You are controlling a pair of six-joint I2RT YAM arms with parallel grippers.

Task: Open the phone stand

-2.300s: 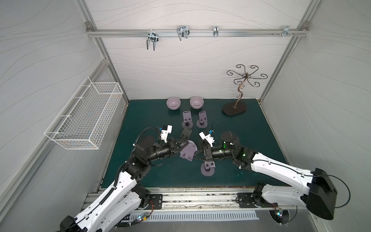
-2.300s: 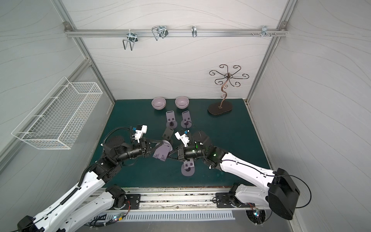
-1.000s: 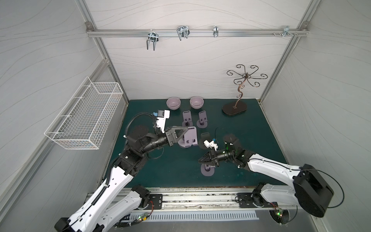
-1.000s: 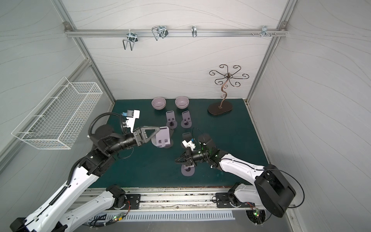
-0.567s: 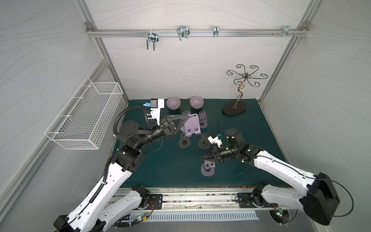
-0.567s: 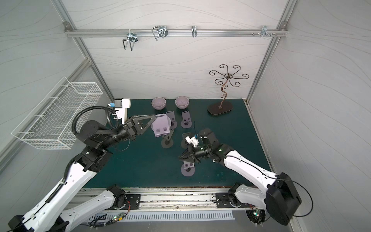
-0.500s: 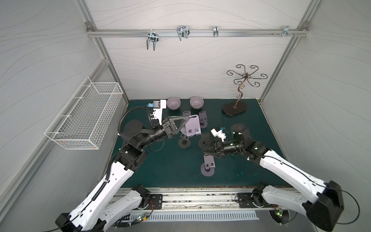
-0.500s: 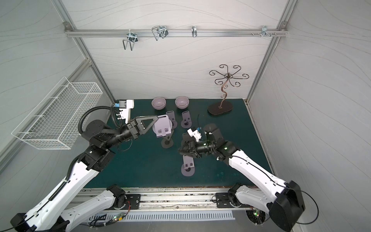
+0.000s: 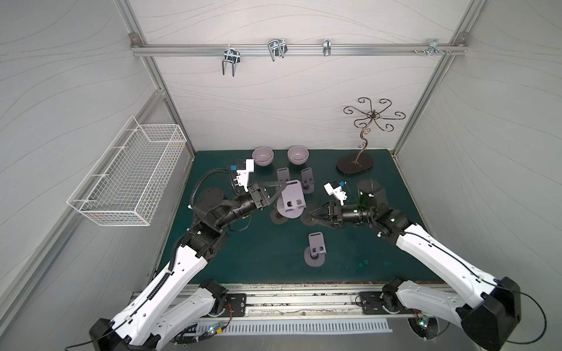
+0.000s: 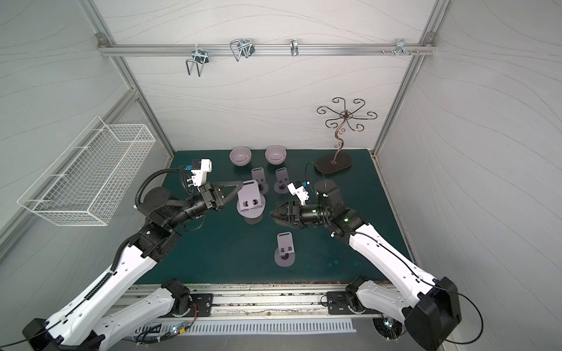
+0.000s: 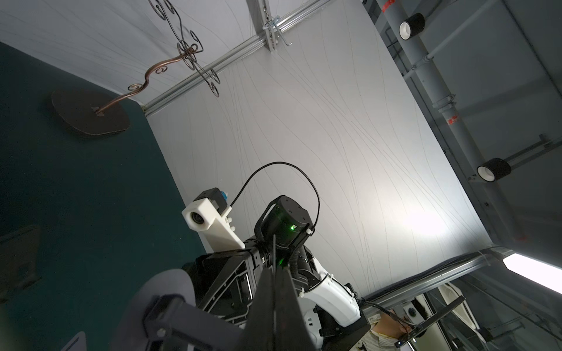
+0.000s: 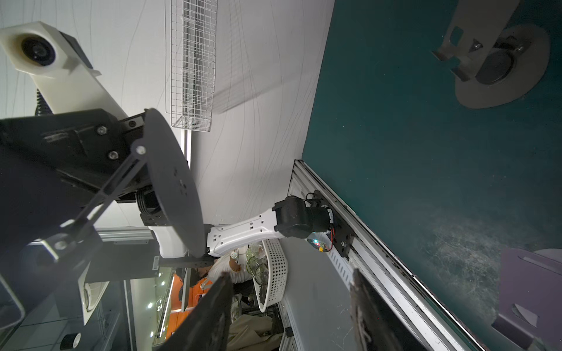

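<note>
The phone stand [image 9: 292, 199] is hanging in the air over the middle of the green mat [image 9: 258, 267], and both top views are showing it [image 10: 250, 199]. The left gripper [image 9: 283, 186] is pinching its flat purple plate near the top edge, with the jaws closed tight on it. The stand's round foot is pointing down at the mat but is not touching it. The right gripper [image 9: 309, 214] is floating just beside that round foot. Its jaws are standing apart with nothing between them, and the right wrist view is showing its two fingers [image 12: 209, 307] with a wide gap. Another stand [image 9: 316, 246] is sitting on the mat nearer the front. Two more stands [image 9: 283, 175] are sitting at the back, close to two bowls [image 9: 263, 156].
</note>
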